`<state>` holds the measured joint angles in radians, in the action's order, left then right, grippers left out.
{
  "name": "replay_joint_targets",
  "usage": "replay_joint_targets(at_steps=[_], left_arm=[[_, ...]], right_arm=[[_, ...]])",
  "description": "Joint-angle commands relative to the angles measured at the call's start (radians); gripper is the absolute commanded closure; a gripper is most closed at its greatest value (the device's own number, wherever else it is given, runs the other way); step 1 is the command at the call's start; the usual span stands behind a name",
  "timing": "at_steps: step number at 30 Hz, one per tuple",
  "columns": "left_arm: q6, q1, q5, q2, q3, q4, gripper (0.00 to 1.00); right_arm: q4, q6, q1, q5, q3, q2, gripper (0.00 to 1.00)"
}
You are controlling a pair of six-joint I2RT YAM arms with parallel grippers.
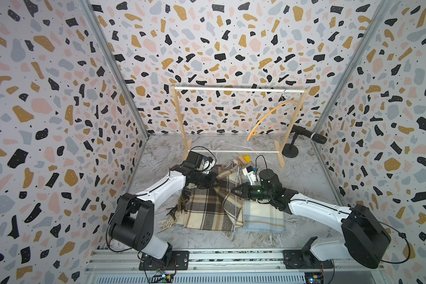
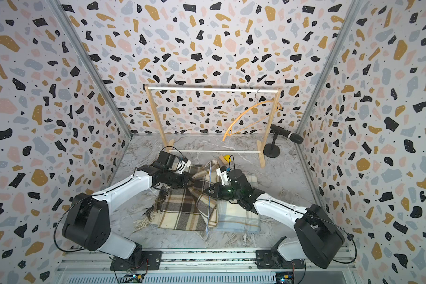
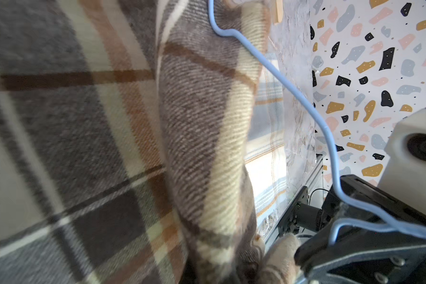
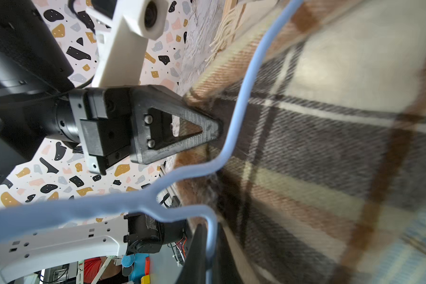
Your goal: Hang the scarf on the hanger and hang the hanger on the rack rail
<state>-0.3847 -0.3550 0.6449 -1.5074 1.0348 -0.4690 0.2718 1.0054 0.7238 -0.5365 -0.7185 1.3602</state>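
Observation:
A brown plaid scarf (image 1: 207,209) (image 2: 182,209) lies rumpled on the marble tabletop, with a fold lifted at its far end. My left gripper (image 1: 218,182) (image 2: 194,183) is shut on that raised fold; in the right wrist view its tip (image 4: 217,127) pinches the cloth (image 4: 330,137). In the left wrist view the scarf (image 3: 202,123) covers its jaws. A thin blue wire hanger (image 1: 236,204) (image 2: 208,209) (image 3: 305,103) (image 4: 244,103) stands on edge across the scarf. My right gripper (image 1: 234,191) (image 2: 207,190) (image 4: 207,246) is shut on the hanger near its hook.
A light blue plaid scarf (image 1: 261,216) lies under my right arm. At the back stands a wooden rack (image 1: 239,89) with a wooden hanger (image 1: 268,118) on its rail. A microphone on a stand (image 1: 305,134) is at the back right. Small wooden and yellow blocks (image 1: 245,158) lie nearby.

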Motion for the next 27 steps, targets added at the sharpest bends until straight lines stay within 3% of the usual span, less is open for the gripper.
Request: replay_joint_targets(at_steps=[1,12,27], left_arm=[[0.101,0.056,-0.043,0.048,0.031,-0.150,1.00],[0.191,0.239,-0.102,0.171,0.041,-0.308,1.00],[0.279,0.325,-0.195,0.126,0.076,-0.360,1.00]], right_arm=[[-0.086,-0.020,-0.004,0.026,-0.066,-0.018,1.00],[-0.223,-0.089,0.005,0.165,-0.088,0.052,1.00],[-0.295,-0.071,0.012,0.372,-0.051,0.056,1.00]])
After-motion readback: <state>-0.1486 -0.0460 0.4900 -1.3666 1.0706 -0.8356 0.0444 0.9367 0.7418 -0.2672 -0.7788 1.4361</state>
